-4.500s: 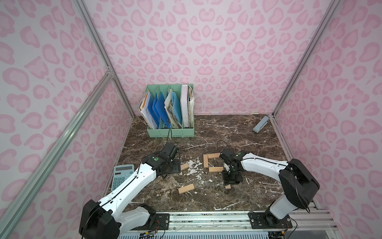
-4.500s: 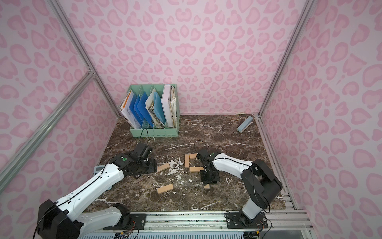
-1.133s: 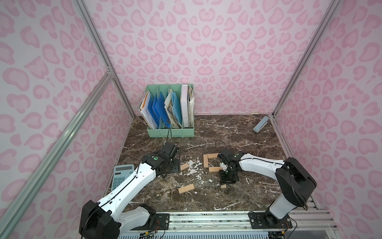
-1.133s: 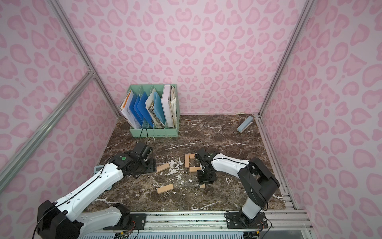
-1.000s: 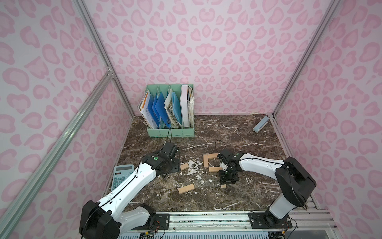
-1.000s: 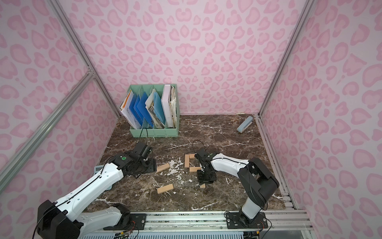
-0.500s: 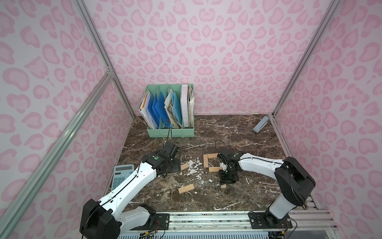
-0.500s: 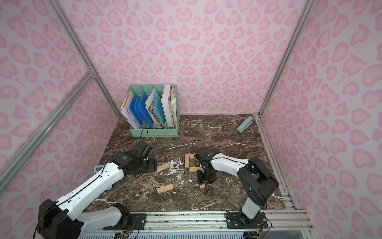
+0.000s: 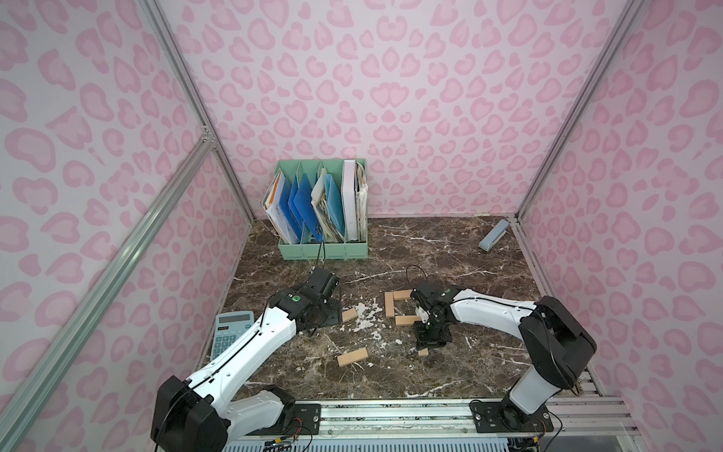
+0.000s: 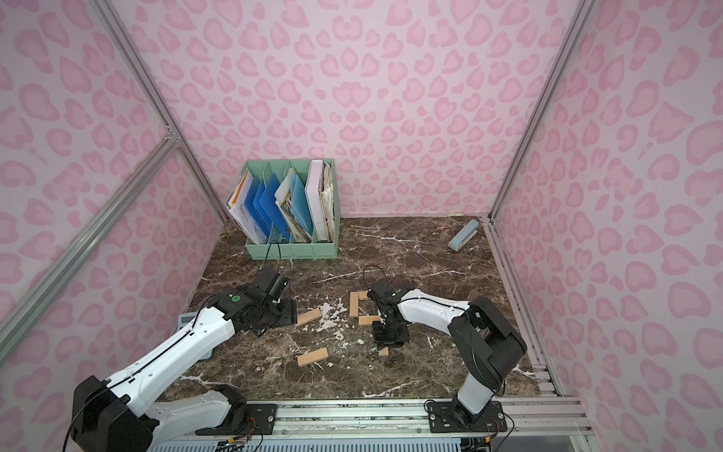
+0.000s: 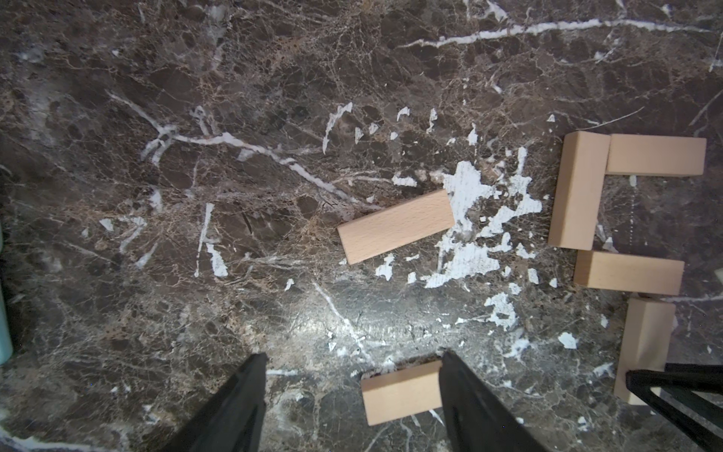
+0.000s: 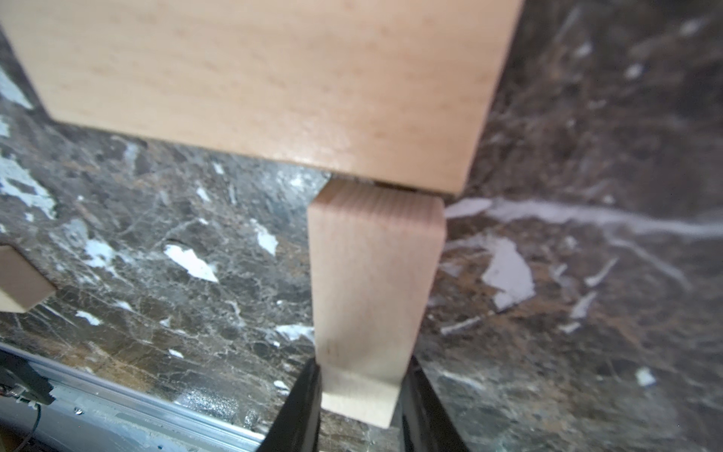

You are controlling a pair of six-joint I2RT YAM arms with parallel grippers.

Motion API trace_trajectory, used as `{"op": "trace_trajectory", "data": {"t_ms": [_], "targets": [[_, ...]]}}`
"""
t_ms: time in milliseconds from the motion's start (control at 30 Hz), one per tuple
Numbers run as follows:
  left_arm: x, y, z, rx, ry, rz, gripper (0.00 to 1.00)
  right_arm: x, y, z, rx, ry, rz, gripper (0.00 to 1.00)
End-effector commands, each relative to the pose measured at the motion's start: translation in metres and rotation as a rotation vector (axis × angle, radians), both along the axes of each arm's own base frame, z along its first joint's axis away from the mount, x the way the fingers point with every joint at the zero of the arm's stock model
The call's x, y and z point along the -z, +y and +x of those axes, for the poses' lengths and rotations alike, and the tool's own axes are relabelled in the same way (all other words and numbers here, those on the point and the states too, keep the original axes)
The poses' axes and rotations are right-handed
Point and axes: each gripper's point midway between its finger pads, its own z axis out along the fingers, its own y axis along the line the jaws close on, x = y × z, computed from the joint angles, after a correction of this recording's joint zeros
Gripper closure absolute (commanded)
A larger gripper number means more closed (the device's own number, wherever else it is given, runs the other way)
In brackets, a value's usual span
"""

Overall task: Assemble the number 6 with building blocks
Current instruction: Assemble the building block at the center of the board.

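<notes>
Three tan building blocks lie as part of the number 6 [image 9: 395,307]: an upright plank [image 11: 578,191], a top bar [image 11: 655,156] and a middle bar [image 11: 629,277]. My right gripper [image 12: 362,387] is shut on a fourth block [image 12: 371,281]. That block's far end is close against the right end of the middle bar [image 12: 274,78]. In both top views only the near end of the held block [image 9: 423,352] shows below the gripper [image 9: 430,338]. My left gripper [image 11: 352,360] hovers open above the table. Two loose blocks lie below it [image 11: 396,226] [image 11: 401,391].
A green file organizer [image 9: 322,250] with folders stands at the back. There is a calculator [image 9: 231,332] at the left edge and a grey-blue case [image 9: 493,235] in the back right corner. White chipped patches [image 9: 367,313] mark the marble top beside the figure.
Nothing has visibly moved in the last second. Since the oldest frames my right gripper has shifted slightly left with its block, toward the middle bar. The left arm has stayed put.
</notes>
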Motion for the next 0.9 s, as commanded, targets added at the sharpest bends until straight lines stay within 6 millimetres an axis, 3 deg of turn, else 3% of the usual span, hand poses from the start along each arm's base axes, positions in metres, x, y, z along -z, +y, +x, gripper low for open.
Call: {"op": "trace_trajectory", "data": {"t_ms": [0, 733, 800, 867], "targets": [[-0.0012, -0.0011, 0.0009, -0.003, -0.004, -0.008, 0.27, 0.0009, -0.0037, 0.0069, 0.005, -0.036, -0.03, 0.74], [-0.0004, -0.0016, 0.0011, -0.003, -0.002, -0.009, 0.27, 0.0013, -0.0031, 0.004, 0.01, -0.028, -0.022, 0.75], [-0.0001, -0.0019, 0.0011, -0.003, -0.001, -0.011, 0.27, 0.0015, -0.003, 0.0027, 0.008, -0.024, -0.019, 0.7], [0.0001, -0.002, 0.0012, -0.005, -0.002, -0.012, 0.27, 0.0018, -0.0031, 0.0017, 0.007, -0.018, -0.019, 0.6]]}}
